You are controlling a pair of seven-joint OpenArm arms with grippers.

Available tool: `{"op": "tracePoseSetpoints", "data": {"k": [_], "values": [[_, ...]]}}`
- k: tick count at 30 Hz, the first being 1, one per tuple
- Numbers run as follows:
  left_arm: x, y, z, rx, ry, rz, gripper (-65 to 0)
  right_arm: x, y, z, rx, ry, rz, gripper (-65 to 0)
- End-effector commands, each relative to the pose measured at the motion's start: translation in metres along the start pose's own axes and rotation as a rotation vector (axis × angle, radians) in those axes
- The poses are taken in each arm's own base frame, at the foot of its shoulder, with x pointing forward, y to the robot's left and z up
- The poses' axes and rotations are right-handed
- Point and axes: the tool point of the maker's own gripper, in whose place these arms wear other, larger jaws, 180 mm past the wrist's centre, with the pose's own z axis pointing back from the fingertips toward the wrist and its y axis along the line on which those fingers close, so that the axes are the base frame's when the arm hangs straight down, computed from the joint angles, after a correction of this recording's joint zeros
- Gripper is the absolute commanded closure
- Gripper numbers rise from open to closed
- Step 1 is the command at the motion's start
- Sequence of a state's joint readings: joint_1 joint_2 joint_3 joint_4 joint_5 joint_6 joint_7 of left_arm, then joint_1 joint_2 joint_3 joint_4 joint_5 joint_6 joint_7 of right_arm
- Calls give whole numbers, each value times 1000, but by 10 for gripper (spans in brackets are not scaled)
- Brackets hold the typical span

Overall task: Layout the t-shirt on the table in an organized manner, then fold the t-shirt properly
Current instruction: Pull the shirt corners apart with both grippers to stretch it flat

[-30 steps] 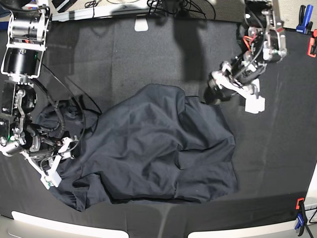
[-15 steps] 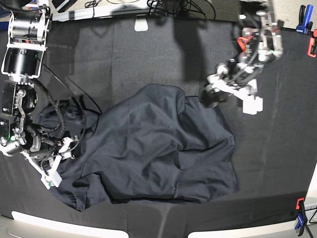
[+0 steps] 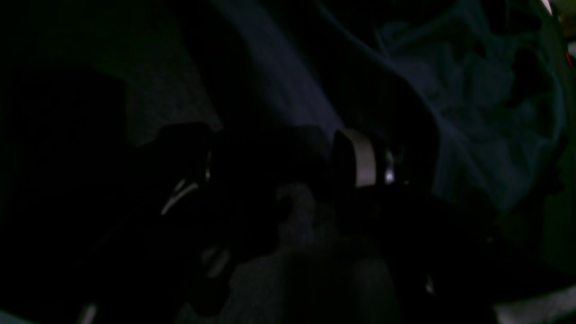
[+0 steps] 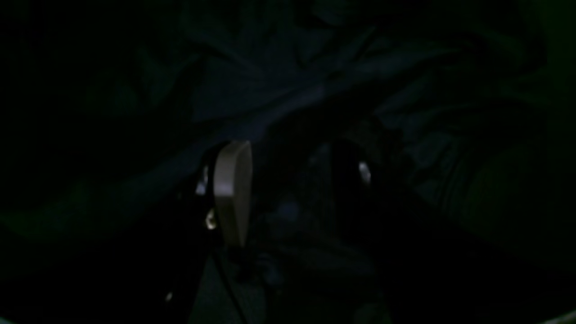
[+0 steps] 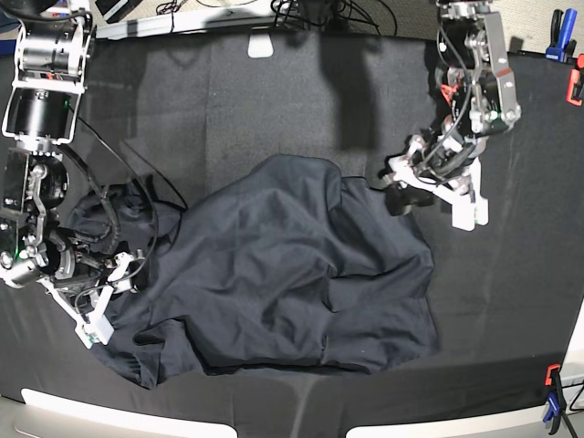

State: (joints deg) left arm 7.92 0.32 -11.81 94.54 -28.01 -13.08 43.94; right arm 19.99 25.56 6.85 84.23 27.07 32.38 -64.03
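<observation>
The dark charcoal t-shirt (image 5: 292, 274) lies crumpled in a wide heap mid-table (image 5: 274, 100), its hem toward the near edge. My left gripper (image 5: 429, 203) hovers at the shirt's upper right edge, jaws apart and holding nothing. In the left wrist view its fingers (image 3: 364, 157) straddle bare black cloth, with the t-shirt (image 3: 472, 112) just beyond. My right gripper (image 5: 114, 299) hovers high at the shirt's left edge, jaws apart over bunched fabric. The right wrist view is very dark: one pale finger (image 4: 231, 193) shows, with t-shirt folds (image 4: 270, 76) ahead.
Blue (image 5: 557, 36) and red (image 5: 577, 82) clamps hold the cloth at the far right corner, and another clamp (image 5: 553, 401) sits at the near right edge. A white bracket (image 5: 261, 44) stands at the far edge. Cables trail beside the arm on the left.
The left gripper has turned and shifted slightly down toward the shirt's upper right edge. The right arm and the shirt have not moved.
</observation>
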Motion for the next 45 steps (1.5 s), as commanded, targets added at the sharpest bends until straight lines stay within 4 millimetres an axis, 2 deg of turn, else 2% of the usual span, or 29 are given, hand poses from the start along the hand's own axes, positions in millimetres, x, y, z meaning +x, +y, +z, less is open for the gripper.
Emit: {"op": "tracePoseSetpoints", "data": {"k": [1,6,9,11,13,16,19,23,27,32,36,40,45], "values": [[2,-8,-3,-25,-2,-4,-307,18,-8,10,-20,-49,18,-282],[-32,-11,-28,-48,100,24,-307,18,-8,10,-20,-49,18,-282],[-34,-11,-37,-51,117,33,-291,18,-9,10,-21,-46,18,-282],[-31,-10,-38,-53,119,26,-189,17,-9,10,-23,-45,19,-282],[-28,-10,-36,-54,126,15,-15,17,-9,11,-23,-45,19,-282],[-15,-10,-27,-54,104,-20,0,18,-9,11,-23,-46,19,-282],[10,-6,-6,-28,33,-79,0,17,-9,11,-23,-45,19,-282],[45,3,31,43,-66,-159,0,17,-9,11,-23,-44,19,-282],[60,23,60,173,-102,-278,0,13,-10,10,-29,-26,21,-281],[56,71,88,383,-66,-356,0,-1,-18,15,-50,11,61,-281],[49,105,110,521,-26,-414,0,-20,-29,30,-105,48,107,-281],[42,133,134,616,-4,-400,0,-30,-47,58,-180,23,98,-281],[38,161,164,706,-3,-385,0,-40,-70,106,-258,-71,21,-281]]}}
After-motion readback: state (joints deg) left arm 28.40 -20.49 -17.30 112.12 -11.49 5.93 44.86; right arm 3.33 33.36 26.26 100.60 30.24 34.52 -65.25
